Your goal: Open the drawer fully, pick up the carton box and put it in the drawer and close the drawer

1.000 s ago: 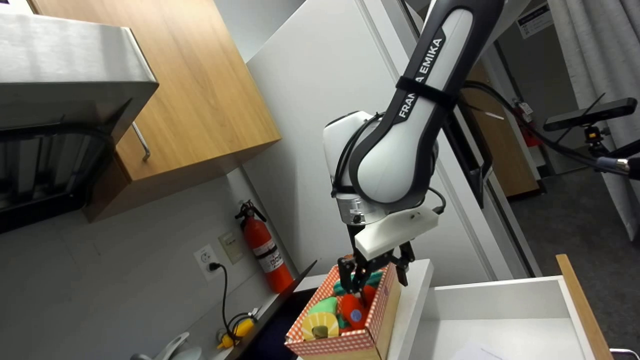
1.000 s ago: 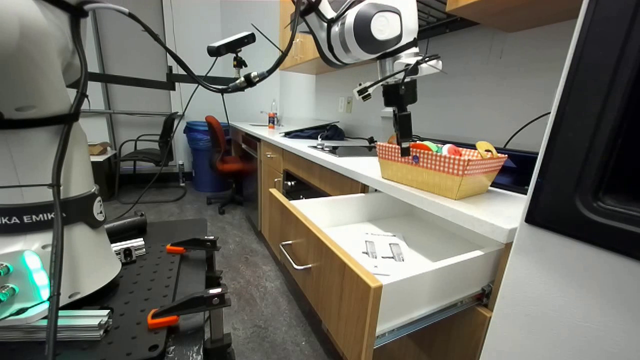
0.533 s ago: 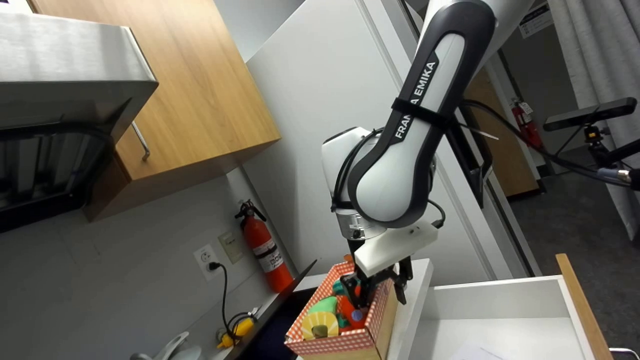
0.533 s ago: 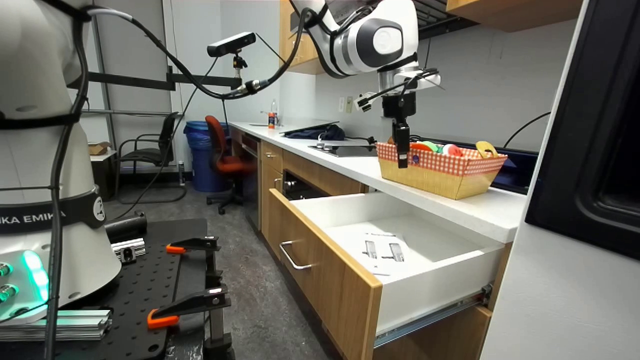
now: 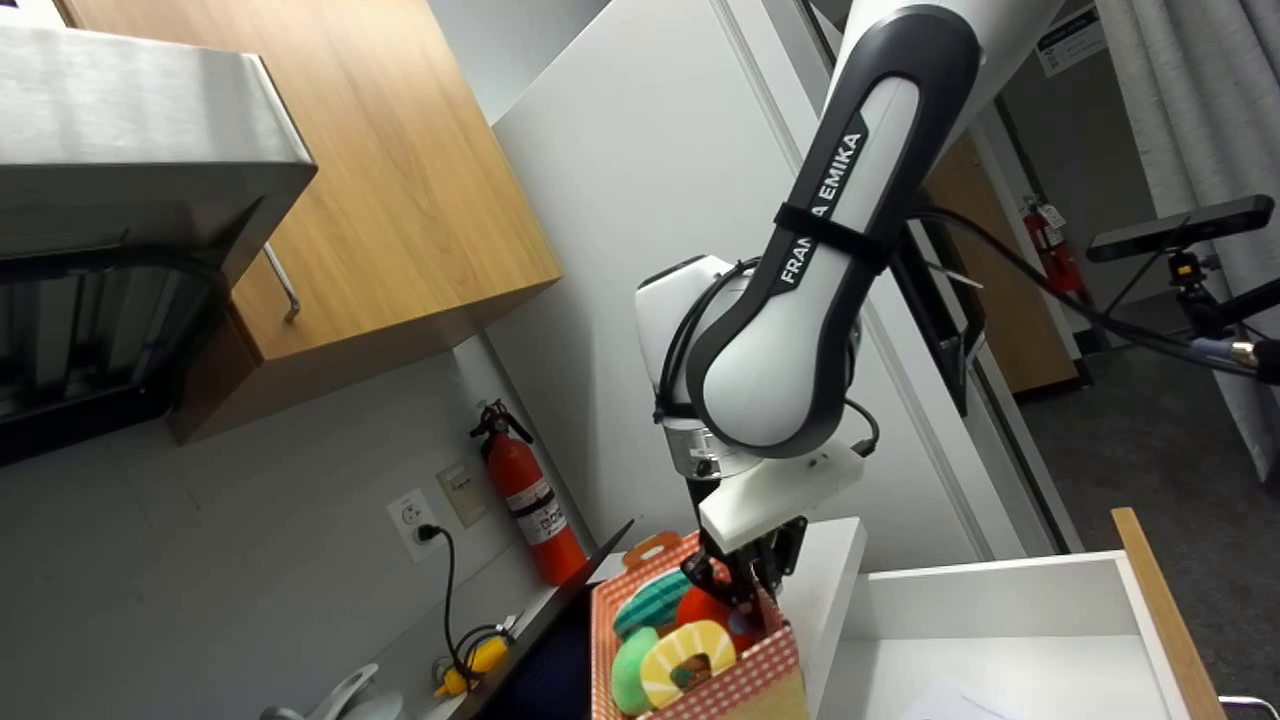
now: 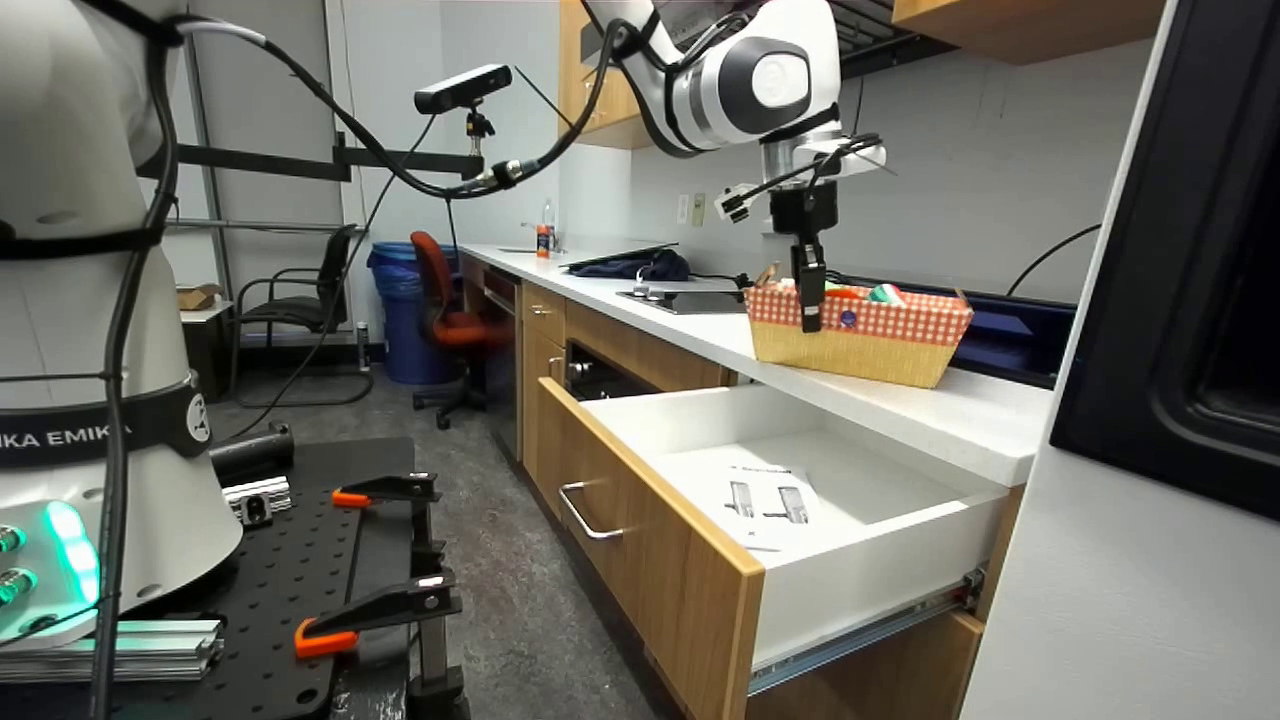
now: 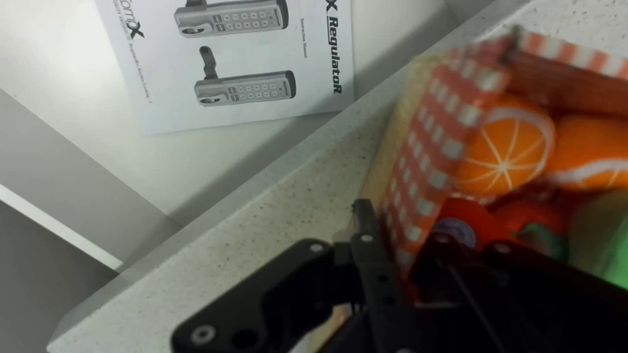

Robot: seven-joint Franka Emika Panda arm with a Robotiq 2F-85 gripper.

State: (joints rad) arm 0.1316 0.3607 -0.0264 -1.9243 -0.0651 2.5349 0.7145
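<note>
The carton box (image 6: 870, 350), with tan sides and a red-and-white checked rim, stands on the white counter and is filled with toy produce. My gripper (image 7: 402, 230) straddles its drawer-side wall: the wrist view has one of the fingers (image 7: 364, 215) outside, while the other is inside, dark and partly hidden. The checked wall lies between them, and the jaws are shut on it. In an exterior view the gripper (image 5: 755, 580) comes down from above. The drawer (image 6: 880, 590) is pulled far out below the counter edge, in both exterior views.
A printed manual (image 7: 230, 63) lies on the drawer floor. The dark cooktop (image 6: 690, 302) is farther along the counter. A dark panel (image 5: 560, 610) leans behind the box, with a fire extinguisher (image 5: 530, 495) by the wall. A wooden cupboard (image 5: 380, 180) hangs above.
My gripper has come down over the box's side wall and its spread fingers have drawn together. In the last half second the box has turned on the counter, its far end swinging round.
</note>
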